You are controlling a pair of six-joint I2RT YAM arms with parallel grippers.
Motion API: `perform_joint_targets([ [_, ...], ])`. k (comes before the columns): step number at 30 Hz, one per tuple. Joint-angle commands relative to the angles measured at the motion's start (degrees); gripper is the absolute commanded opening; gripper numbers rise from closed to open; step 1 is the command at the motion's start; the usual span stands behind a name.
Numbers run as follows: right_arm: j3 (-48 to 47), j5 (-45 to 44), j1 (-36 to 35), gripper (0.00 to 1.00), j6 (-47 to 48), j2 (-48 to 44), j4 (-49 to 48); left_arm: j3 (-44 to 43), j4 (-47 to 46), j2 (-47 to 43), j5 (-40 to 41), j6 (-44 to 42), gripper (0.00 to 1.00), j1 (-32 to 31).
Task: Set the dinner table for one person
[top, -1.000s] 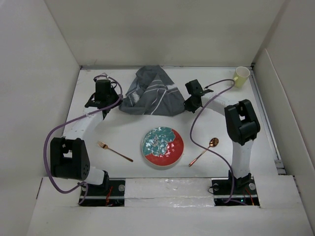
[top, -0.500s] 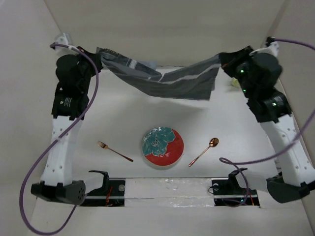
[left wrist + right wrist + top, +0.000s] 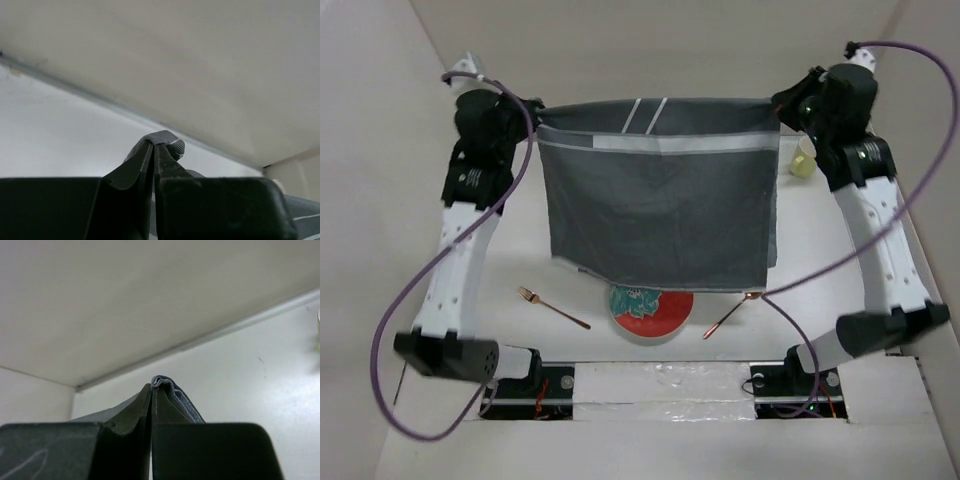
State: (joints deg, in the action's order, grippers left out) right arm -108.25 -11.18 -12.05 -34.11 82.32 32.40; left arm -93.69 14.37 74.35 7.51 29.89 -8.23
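Since the earlier frame the placemat has spread into a flat hanging sheet above the white counter, hiding part of the plate. The left jaws and right jaws each clamp a top corner. Risk: lowered, the soft striped cloth's hem may drag the glossy round plate.

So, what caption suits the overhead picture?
Left gripper and right gripper hold a striped grey placemat spread above the dinner table, half hiding the plate.

A dark grey striped placemat hangs spread out, covering the far part of a red-and-teal plate. A copper fork lies left of the plate, a copper spoon right, and a yellow cup stands far right.
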Motion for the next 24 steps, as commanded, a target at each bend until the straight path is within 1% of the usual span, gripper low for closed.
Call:
perform_joint_targets([
  [1,-7.29,5.98,3.61,0.0,1.76,8.6,-0.06,-3.58,-0.57,8.16,-0.91,0.78,0.0,0.93],
  [2,-9.59,6.52,3.62,0.0,1.76,10.56,-0.06,-5.43,-0.31,9.84,-0.92,1.48,0.0,1.46],
  [3,-12.14,7.13,3.62,0.0,1.76,13.01,0.46,-7.97,0.3,13.42,-1.09,1.75,0.0,1.46],
  [4,-19.3,7.57,3.62,0.0,1.76,15.39,1.51,-12.7,0.74,15.11,-1.09,2.1,0.0,1.46],
  [5,-23.02,7.75,3.62,0.0,1.5,19.93,3.61,-14.66,1.36,16.34,-1.35,2.62,0.0,1.46],
  [7,-30.41,8.45,4.14,0.0,1.06,23.92,5.47,-20.7,1.36,19.42,-2.93,3.94,0.0,1.98],
  [8,-37.41,8.98,4.75,0.0,0.45,27.15,6.96,-22.4,1.19,20.3,-3.37,4.38,0.0,1.99],
  [10,-41.59,10.47,5.54,0.0,-0.6,28.76,6.97,-27.05,1.71,22.24,-5.47,5.88,0.0,3.65],
  [11,-41.87,10.74,6.68,0.0,-1.57,28.77,6.01,-27.51,1.54,22.25,-6.27,6.4,0.0,4.27],
  [12,-40.22,13.61,6.69,0.0,-1.92,27.73,4.96,-27.16,1.02,21.55,-6.97,6.84,0.0,4.8],
  [14,-34.17,14.78,7.31,0.0,-1.84,25.09,1.37,-20.6,-3.37,19.36,-11.71,8.51,0.0,6.55],
  [15,-25.61,15.48,7.31,0.0,-1.58,21.68,0.22,-16.3,-5.47,15.69,-13.29,9.3,0.0,7.34],
  [16,-20.48,15.75,7.31,0.0,-1.23,19.82,-0.75,-6.52,-9.93,13.57,-14.87,10.18,0.0,8.48],
  [17,-14.94,16.01,7.31,0.0,-0.7,17.72,-4.24,-1.28,-12.41,11.72,-15.24,10.36,0.0,8.49],
  [18,-3.32,16.8,7.83,0.0,-0.52,15.96,-6.45,4.25,-13.92,8.22,-15.42,10.54,0.0,9.01],
  [19,2.28,17.24,7.84,0.0,-0.43,12.37,-8.48,13.35,-17.5,7.14,-17.07,10.71,0.0,9.02],
  [20,7.38,18.11,7.84,0.0,-0.26,11.03,-11.8,17.62,-18.58,6.35,-17.96,10.72,0.0,9.72],
  [21,16.57,19.6,8.44,0.0,-0.34,9.28,-14.62,25.84,-21.11,4.6,-18.4,10.89,0.0,9.72],
  [24,26.74,20.58,8.45,0.0,-0.43,8.82,-17.1,37.4,-26.66,5.19,-20.51,11.15,0.0,10.25],
])
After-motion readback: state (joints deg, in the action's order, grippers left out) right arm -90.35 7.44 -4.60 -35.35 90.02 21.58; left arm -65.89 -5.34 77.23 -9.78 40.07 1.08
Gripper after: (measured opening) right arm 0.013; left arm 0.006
